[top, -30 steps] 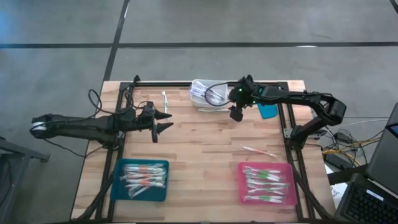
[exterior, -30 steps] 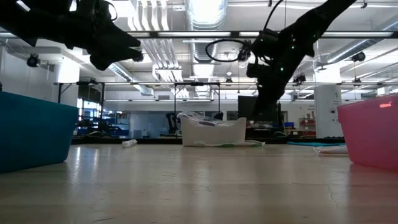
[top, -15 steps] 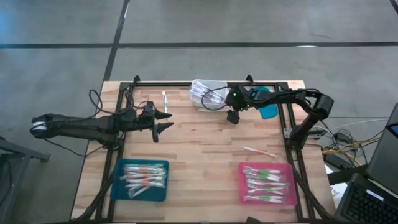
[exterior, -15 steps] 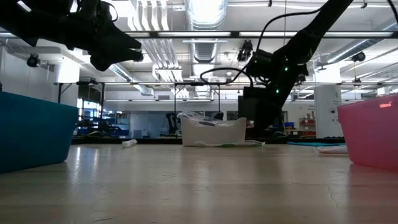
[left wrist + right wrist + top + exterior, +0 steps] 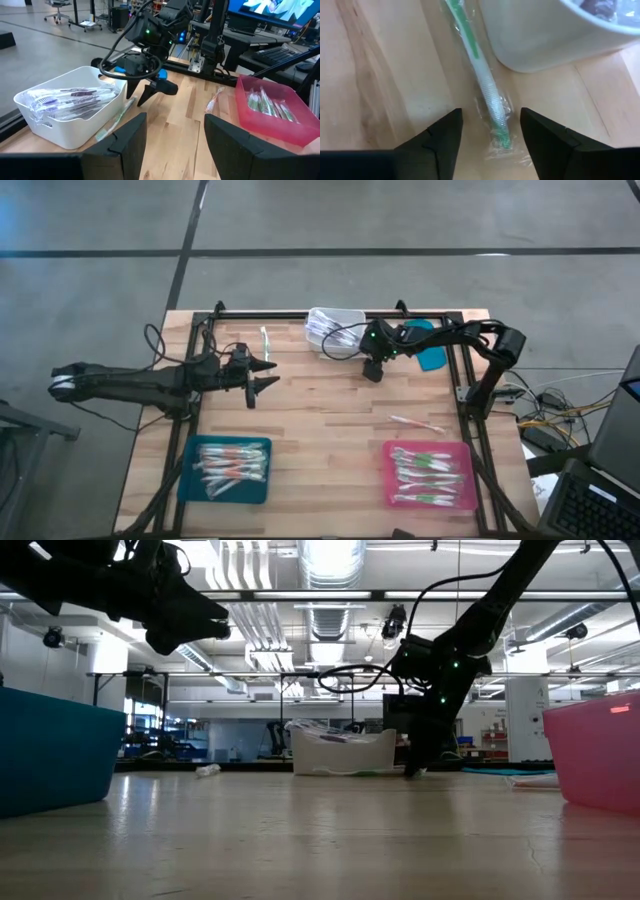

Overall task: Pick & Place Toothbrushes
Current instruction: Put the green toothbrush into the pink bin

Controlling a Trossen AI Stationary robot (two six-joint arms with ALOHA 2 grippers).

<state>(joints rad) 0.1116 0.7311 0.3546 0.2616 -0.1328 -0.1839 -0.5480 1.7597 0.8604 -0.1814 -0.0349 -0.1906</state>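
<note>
A wrapped green-and-white toothbrush (image 5: 485, 85) lies flat on the wood beside the white bin (image 5: 335, 330), which holds more wrapped toothbrushes. My right gripper (image 5: 490, 119) stands open, slanting down, one finger on each side of that toothbrush's lower end; it shows low over the table (image 5: 414, 768) in the low view. My left gripper (image 5: 268, 375) waits open above the table's left half. Single toothbrushes lie at the far left (image 5: 265, 340) and at the right (image 5: 415, 423). The teal tray (image 5: 190, 480) and the pink tray (image 5: 462, 480) hold several toothbrushes each.
A small blue object (image 5: 432, 360) lies just right of my right gripper at the table's far right. Black frame rails run along the table's far, left and right sides. Bare wood lies between the two grippers and in front of the trays.
My right gripper has come down from above the bin's height to just over the table beside the bin, shifting a little toward the table's left and tipping further downward. The left arm has kept still.
</note>
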